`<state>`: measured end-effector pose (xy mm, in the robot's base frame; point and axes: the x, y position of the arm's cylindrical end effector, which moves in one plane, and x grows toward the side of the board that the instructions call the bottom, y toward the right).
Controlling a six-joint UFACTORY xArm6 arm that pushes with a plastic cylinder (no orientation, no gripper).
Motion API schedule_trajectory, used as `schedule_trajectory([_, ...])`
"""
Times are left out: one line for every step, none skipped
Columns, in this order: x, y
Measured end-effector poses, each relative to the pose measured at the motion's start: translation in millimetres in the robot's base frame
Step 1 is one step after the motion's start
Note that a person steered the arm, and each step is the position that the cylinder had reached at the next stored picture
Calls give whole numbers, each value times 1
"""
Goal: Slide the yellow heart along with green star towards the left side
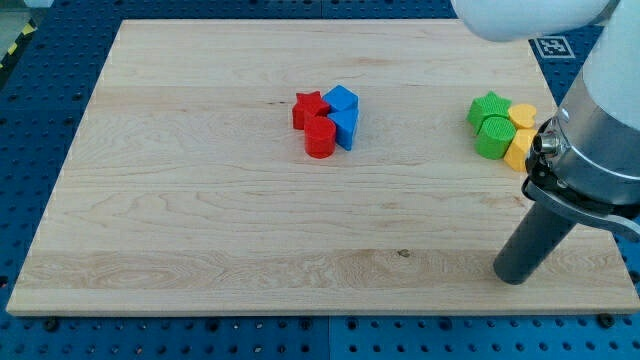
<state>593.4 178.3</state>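
Camera view: pale wooden board (200, 200) with visible grain and a small dark knot low and right of centre, lying on a blue perforated table (40, 120). The arm (610, 110) enters from the view's upper right, white and grey shell, ending in a straight dark matte rod. It has no jaws, so there is nothing to open or close. Tip (518, 276) sits on the board near the bottom right edge.

Two clusters of matte, solid-coloured blocks. Centre cluster: red star (309, 108), red cylinder (320, 138) just below it, and two blue blocks at their right, the upper one (342, 99) faceted, the lower one (346, 126) wedge-like; exact shapes unclear. All four are packed together, touching.

Right cluster: green star (487, 106) at upper left, a rounder green block (493, 137) just below it, the yellow heart (522, 114) at upper right, and a yellow block (520, 148) at lower right, partly hidden by the arm. They are packed together, apparently touching.

The yellow heart and green star lie above the tip in the view, well apart from it; the tip is lower and about level with the heart's column. The star is the farther of the two.

A black-and-white marker tag (553, 45) shows at the top right edge, partly cut off; no readable text
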Motion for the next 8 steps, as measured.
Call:
schedule_trajectory([0, 0])
schedule_trajectory([0, 45])
schedule_trajectory([-14, 111])
schedule_trajectory([-53, 137])
schedule_trajectory([-106, 137])
schedule_trajectory([-126, 137])
schedule_trajectory([-147, 129])
schedule_trajectory([-174, 118])
